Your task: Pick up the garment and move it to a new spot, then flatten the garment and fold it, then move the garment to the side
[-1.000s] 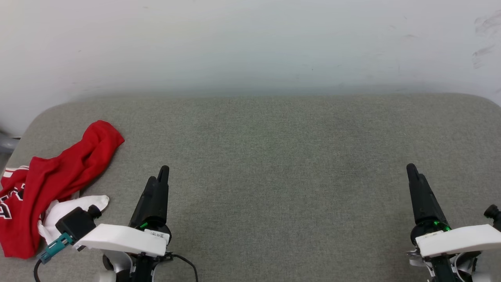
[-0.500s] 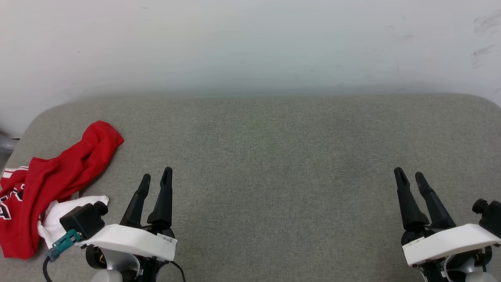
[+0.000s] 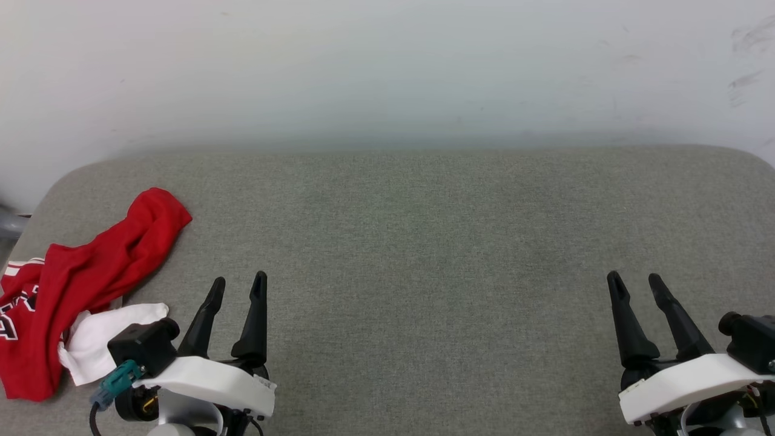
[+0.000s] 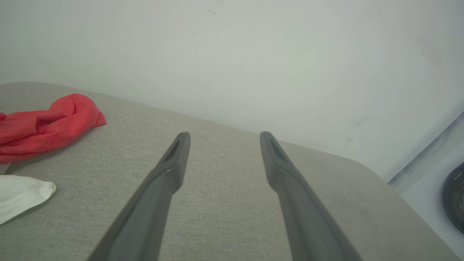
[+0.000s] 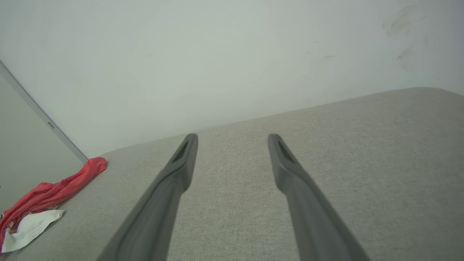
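Item: crumpled red jersey T-shirt (image 3: 79,272), white sleeve showing, lying untouched at the left edge of the grey upholstered surface (image 3: 424,242); left gripper (image 3: 239,280) and right gripper (image 3: 633,278), both empty and spread, newly rolled flat and drawn nearer, pickup not yet begun.

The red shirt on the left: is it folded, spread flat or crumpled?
Crumpled. The shirt lies bunched in a twisted heap on the grey surface, one white sleeve sticking out.
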Controlling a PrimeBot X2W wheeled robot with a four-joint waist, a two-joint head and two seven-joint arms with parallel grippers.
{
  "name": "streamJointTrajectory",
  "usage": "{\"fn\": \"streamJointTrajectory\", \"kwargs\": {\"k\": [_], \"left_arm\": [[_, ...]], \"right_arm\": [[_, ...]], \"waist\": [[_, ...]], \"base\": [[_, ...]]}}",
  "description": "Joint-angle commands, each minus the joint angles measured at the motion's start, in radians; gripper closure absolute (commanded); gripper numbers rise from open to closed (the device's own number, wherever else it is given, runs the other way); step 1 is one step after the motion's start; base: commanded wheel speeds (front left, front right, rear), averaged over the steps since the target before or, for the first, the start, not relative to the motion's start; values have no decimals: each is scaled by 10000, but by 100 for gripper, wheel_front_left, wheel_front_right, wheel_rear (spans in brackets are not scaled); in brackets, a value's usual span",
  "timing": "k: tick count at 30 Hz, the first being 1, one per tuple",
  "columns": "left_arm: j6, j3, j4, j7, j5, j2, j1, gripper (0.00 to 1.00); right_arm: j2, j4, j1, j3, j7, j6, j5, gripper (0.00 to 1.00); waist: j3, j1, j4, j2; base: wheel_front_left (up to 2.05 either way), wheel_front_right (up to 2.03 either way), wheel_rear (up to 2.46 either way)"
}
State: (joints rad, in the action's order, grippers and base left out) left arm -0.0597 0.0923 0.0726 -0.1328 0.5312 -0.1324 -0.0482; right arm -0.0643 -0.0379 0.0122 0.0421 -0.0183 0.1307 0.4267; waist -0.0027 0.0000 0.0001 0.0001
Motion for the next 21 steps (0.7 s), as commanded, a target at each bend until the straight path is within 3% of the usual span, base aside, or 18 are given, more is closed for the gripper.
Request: {"fn": "streamJointTrajectory", "kwargs": {"k": [1,21], "left_arm": [[81,82,-50,-113,-352,-123,2,0],[311,396,261,-627,-2105,-225,116,0]], "right_arm": [[13,-212,27,39,-39,0,-439,0],[138,-649,349,74,-74,0,-2670,0]], "waist": [[-5,0,4,-1],[-15,0,19,-1]], "base": [[0,0,0],[0,0,0]]}}
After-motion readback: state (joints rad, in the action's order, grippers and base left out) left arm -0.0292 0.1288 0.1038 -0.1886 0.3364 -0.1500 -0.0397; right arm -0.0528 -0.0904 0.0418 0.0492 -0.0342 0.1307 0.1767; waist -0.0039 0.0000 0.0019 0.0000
